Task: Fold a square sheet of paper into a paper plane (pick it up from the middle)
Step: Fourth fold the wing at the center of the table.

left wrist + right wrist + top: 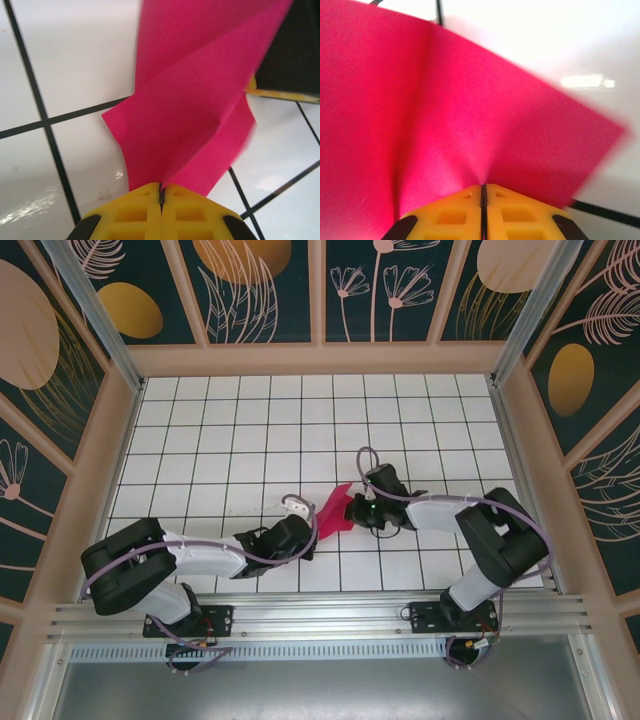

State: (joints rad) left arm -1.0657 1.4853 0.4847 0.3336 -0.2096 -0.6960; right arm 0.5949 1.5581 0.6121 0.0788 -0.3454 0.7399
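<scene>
A: What does the left claw (161, 192) have hold of?
B: Its yellow fingers (135, 215) are pressed together with no gap, pinching the edge of the pink sheet of paper (195, 115). The sheet fans away from the tips in creased, overlapping layers above the white tiles

A: And the right claw (483, 192)?
B: Much the same, but it is slightly open around another edge of the sheet, which spreads wide from the tips. One fold line runs up it left of centre, and its far corner is blurred

A: How are the arms posed?
B: Seen from above, the left arm (190, 555) bends low from its base at the near left, elbow out to the left, forearm reaching right. The right arm (470, 515) mirrors it, elbow out to the right and forearm reaching left. The two claws face each other near the middle of the near half of the surface (250, 430), with the folded sheet held between them as a small pointed shape

A: What about the surface and the room?
B: The surface is glossy white, ruled into squares by thin black lines. A metal rail (320, 615) runs along its near edge, where both bases are bolted. A pale frame (320, 358) borders the other sides, and beyond it stand dark teal wall panels (260, 290) painted with leaves, flowers and gold ovals
</scene>
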